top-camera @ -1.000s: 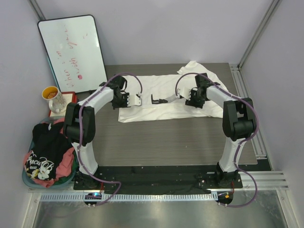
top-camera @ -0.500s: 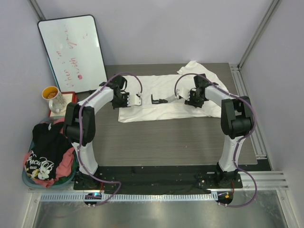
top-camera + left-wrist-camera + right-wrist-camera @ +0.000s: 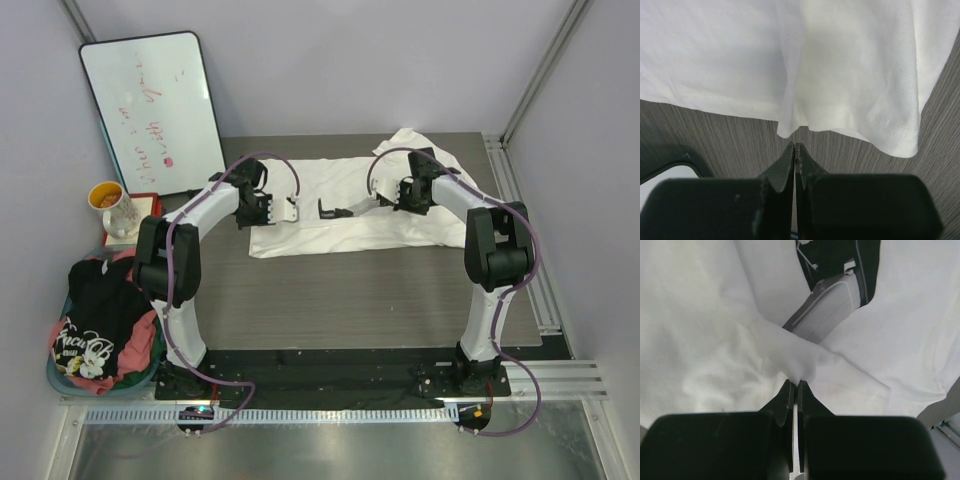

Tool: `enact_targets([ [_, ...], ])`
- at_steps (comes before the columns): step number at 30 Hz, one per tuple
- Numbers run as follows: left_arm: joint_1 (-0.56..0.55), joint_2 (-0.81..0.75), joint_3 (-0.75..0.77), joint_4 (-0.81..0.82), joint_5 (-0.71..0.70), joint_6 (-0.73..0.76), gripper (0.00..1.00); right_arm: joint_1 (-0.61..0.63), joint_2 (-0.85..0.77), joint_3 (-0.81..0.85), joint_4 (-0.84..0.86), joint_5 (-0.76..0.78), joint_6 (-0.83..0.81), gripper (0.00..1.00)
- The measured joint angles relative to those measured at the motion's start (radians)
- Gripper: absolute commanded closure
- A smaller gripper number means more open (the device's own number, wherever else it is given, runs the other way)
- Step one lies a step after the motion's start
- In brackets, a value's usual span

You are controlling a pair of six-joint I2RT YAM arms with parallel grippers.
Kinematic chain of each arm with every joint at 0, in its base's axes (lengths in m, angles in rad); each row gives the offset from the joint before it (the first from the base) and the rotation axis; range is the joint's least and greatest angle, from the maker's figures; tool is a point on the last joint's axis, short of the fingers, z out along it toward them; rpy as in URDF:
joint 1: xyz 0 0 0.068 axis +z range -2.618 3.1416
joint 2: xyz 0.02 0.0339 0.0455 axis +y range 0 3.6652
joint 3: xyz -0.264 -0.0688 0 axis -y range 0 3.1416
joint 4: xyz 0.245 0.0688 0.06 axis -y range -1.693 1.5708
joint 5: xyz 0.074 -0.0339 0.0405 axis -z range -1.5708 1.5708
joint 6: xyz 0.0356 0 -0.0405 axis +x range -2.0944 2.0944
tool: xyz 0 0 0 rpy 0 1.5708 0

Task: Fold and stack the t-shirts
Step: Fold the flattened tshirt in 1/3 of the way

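One large white fabric t-shirt (image 3: 340, 185) on the table (image 3: 350, 290).
Right hand (image 3: 796, 384) pinches a fold; left hand (image 3: 794, 146) closed at 9 o'clock hem, hold unclear.

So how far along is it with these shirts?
Early on: nothing is folded and stacked yet. In hand: the white t-shirt lies spread on the table, with the left claw shut near its hem and the right claw shut, pinching its fabric, seemingly mid-fold. Left: the black t-shirt and pink-red t-shirt, heaped in the laundry basket.
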State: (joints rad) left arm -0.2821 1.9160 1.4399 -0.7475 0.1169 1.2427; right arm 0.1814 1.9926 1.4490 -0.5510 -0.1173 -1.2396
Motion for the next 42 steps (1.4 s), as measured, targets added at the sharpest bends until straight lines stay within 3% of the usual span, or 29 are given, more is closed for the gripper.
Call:
enact_targets([
  [19, 0.000, 0.000, 0.005, 0.012, 0.007, -0.004, 1.00, 0.036, 0.123, 0.112, 0.208, 0.061, -0.095, 0.99],
  [22, 0.000, 0.000, 0.005, 0.014, 0.008, -0.004, 1.00, 0.048, 0.146, 0.116, 0.269, 0.068, -0.103, 0.80],
  [23, 0.000, 0.002, 0.005, 0.014, 0.008, -0.004, 1.00, 0.052, 0.150, 0.116, 0.296, 0.071, -0.105, 0.60],
  [26, 0.000, 0.008, 0.011, 0.016, 0.008, -0.004, 1.00, 0.062, 0.153, 0.104, 0.409, 0.082, -0.117, 0.33],
  [28, 0.000, 0.014, 0.016, 0.018, 0.008, -0.004, 1.00, 0.068, 0.153, 0.087, 0.499, 0.092, -0.120, 0.29],
  [29, 0.000, 0.016, 0.018, 0.018, 0.008, -0.004, 1.00, 0.072, 0.153, 0.073, 0.542, 0.099, -0.125, 0.22],
  [36, 0.000, 0.026, 0.032, 0.018, 0.007, 0.000, 1.00, 0.078, 0.151, 0.026, 0.647, 0.161, -0.121, 0.22],
  [39, 0.000, 0.026, 0.032, 0.018, 0.006, 0.004, 1.00, 0.068, 0.144, 0.021, 0.630, 0.188, -0.095, 0.31],
  [42, 0.001, 0.026, 0.032, 0.016, 0.007, 0.015, 1.00, 0.037, 0.119, 0.021, 0.552, 0.211, -0.040, 0.53],
])
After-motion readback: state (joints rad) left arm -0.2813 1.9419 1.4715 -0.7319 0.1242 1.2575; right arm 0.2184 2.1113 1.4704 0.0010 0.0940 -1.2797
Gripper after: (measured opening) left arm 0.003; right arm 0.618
